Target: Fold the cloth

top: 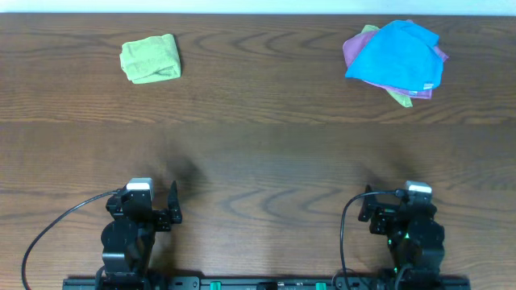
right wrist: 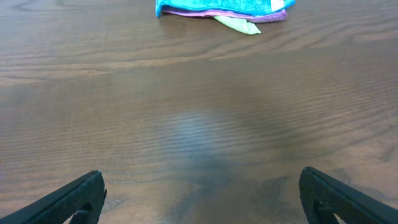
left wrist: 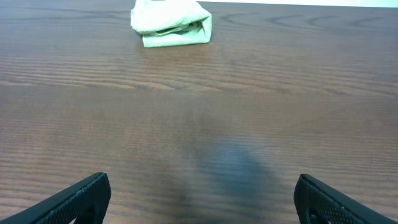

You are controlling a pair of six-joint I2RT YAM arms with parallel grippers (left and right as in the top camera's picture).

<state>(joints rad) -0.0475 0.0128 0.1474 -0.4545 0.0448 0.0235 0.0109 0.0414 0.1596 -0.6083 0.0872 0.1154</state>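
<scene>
A robotics lab bench: wood-grain table (top: 266,153) with two cabled arms (top: 129,234) mounted on a rail (top: 266,283).

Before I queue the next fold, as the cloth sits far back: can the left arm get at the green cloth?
Probably yes. The green cloth lies alone at the far left, ahead of the open left pincer, with only table between them. Whether the reach stretches that far is uncertain.

Dark wood-grain table (top: 258,153). Far left: olive-green cloth (top: 151,59), folded in small bundle. Far right, well apart: blue cloth (top: 399,52) atop purple cloth (top: 352,50), green corner (top: 401,98) peeking out.
</scene>
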